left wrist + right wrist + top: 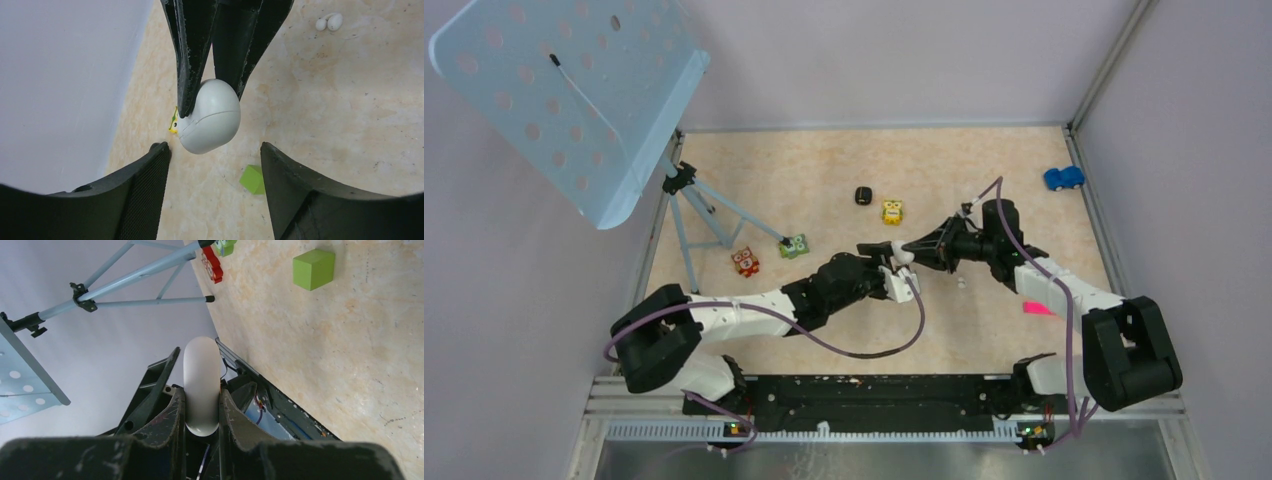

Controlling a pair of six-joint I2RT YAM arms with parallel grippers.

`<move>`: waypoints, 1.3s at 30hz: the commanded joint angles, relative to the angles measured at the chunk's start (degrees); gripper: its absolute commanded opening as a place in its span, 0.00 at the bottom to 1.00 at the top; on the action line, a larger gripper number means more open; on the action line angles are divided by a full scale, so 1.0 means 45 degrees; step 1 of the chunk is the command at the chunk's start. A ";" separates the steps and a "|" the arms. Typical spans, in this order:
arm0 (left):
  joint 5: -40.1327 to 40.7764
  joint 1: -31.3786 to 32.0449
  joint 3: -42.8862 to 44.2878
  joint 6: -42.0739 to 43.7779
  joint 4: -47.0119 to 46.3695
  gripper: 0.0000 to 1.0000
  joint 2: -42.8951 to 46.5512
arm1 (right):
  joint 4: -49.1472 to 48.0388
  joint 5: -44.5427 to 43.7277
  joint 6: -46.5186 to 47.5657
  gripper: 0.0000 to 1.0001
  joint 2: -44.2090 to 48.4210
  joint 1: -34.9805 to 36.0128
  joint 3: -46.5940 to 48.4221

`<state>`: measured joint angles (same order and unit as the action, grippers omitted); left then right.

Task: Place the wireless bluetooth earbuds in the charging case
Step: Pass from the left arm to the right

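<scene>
My right gripper (916,248) is shut on the closed white egg-shaped charging case (904,254) and holds it above the table. In the right wrist view the case (201,382) stands between the gripper's jaws (201,391). In the left wrist view the right fingers (192,50) come down from the top and pinch the case (210,120). My left gripper (214,147) is open and empty, just below the case and apart from it; it also shows in the top view (890,264). Two tiny white oval earbuds (327,22) lie on the table (961,283); a small black toy shows.
A green cube (253,179) lies under the grippers, also in the right wrist view (313,269). A blue perforated tray (574,100) on a tripod (704,215) stands at the left. Red (745,262), green (795,244), yellow (892,211), black (863,195) toys and a blue car (1063,178) lie about.
</scene>
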<state>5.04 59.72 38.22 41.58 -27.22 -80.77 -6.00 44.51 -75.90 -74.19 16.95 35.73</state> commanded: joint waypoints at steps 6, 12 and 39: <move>0.0235 -0.0010 0.0670 -0.0381 -0.0316 0.55 -0.0626 | -0.1184 0.0350 -0.0325 0.00 0.0025 -0.0150 0.0203; 0.0145 -0.0041 0.0810 -0.0536 -0.0464 0.47 -0.0663 | -0.1037 0.0420 -0.0184 0.00 -0.0096 -0.0149 0.0323; 0.0229 -0.0051 0.0989 0.0660 -0.1186 0.61 -0.0518 | -0.0685 0.0397 0.0204 0.00 0.0140 -0.0137 0.0596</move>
<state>7.11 59.35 40.40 44.71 -29.67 -84.18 -6.94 45.17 -74.81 -74.67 16.69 35.70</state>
